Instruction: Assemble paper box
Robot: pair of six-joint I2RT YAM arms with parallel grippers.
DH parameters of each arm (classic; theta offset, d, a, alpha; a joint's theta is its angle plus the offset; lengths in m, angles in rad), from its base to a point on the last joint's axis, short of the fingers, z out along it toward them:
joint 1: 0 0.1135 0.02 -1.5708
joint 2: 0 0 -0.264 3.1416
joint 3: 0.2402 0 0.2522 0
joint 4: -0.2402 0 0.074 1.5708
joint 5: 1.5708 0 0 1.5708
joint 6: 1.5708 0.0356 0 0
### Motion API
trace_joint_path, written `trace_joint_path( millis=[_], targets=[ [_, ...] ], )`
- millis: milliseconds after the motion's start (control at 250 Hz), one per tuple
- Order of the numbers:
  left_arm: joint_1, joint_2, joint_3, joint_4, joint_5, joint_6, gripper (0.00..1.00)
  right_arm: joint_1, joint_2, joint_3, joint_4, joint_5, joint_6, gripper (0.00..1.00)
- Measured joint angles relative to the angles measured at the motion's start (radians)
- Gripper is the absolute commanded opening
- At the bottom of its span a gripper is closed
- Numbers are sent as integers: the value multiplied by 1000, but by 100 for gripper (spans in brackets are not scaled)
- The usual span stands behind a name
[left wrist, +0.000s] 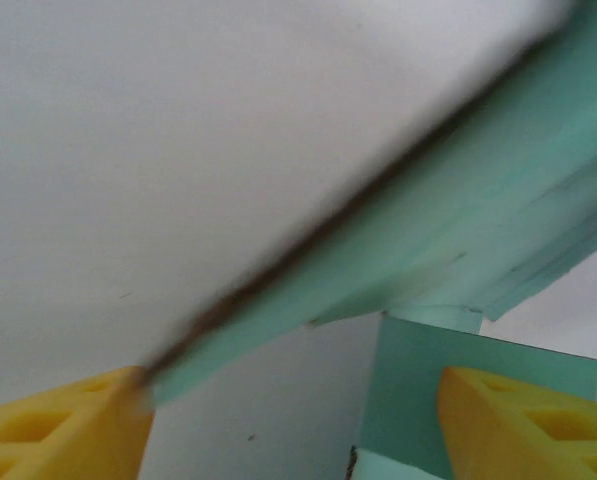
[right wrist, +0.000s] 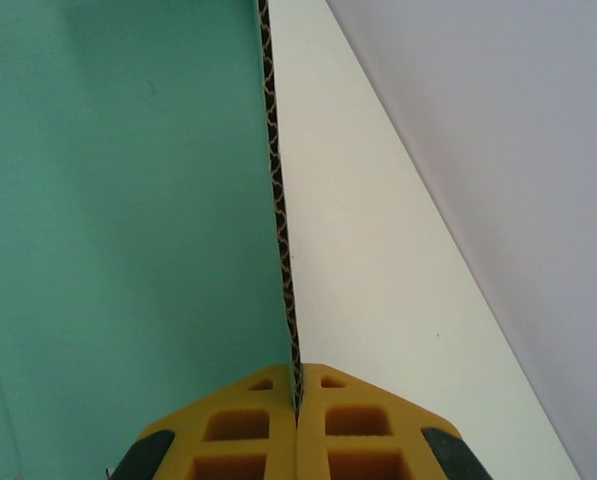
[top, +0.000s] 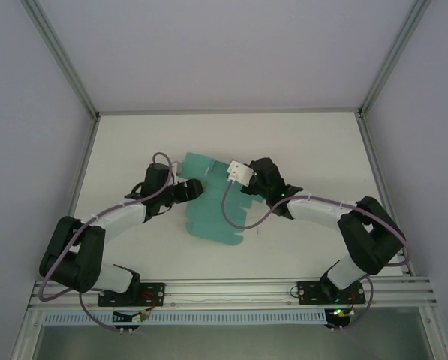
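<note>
The paper box (top: 212, 217) is a flat teal die-cut sheet lying mid-table, partly folded up. My right gripper (top: 231, 178) is at its upper right, and its yellow fingers (right wrist: 248, 430) are shut on the corrugated edge of an upright teal panel (right wrist: 128, 200). My left gripper (top: 192, 189) sits at the sheet's upper left. In the left wrist view its fingers (left wrist: 523, 420) stand wide apart and the left gripper (left wrist: 293, 430) is open. A raised teal flap (left wrist: 498, 190) slants above them, its lower end touching the left finger. A flat teal panel (left wrist: 428, 400) lies between the jaws.
The white table (top: 299, 142) has bare room on all sides of the sheet. Pale walls and metal frame posts (top: 81, 90) enclose the back and sides. A pink cable (top: 242, 221) from the right arm loops over the sheet's right part.
</note>
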Motion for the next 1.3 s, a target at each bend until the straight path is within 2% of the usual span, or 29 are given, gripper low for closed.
trace_joint_path(
  millis=[80, 180, 423, 571, 659, 731, 839, 1246, 1302],
  targets=[
    [-12, 26, 0, 25, 18, -3, 56, 0, 5, 0, -2, -2, 5, 0],
    [-18, 55, 0, 51, 36, -3, 50, 0, 7, 0, -6, -6, 6, 0],
    [-21, 113, 0, 135, 84, -21, 45, 0, 7, 0, -7, -8, 22, 0],
    [-31, 118, 0, 182, 117, -28, 23, 0, 7, 0, -5, -12, 29, 0],
    [-33, 113, -3, 184, 121, -29, 19, -3, 7, 0, -3, -8, 29, 0],
    [-33, 105, -3, 176, 120, -27, 9, -6, 7, 0, -2, -8, 29, 0],
    [-33, 83, -9, 166, 112, -15, 0, -6, 7, 1, 0, -8, 29, 0],
    [-33, 60, -11, 118, 84, 2, 0, -6, 3, 2, -8, -39, -7, 0],
    [-33, 60, -11, 118, 80, 2, 16, -5, -4, 2, -15, -42, -21, 0]
  ],
)
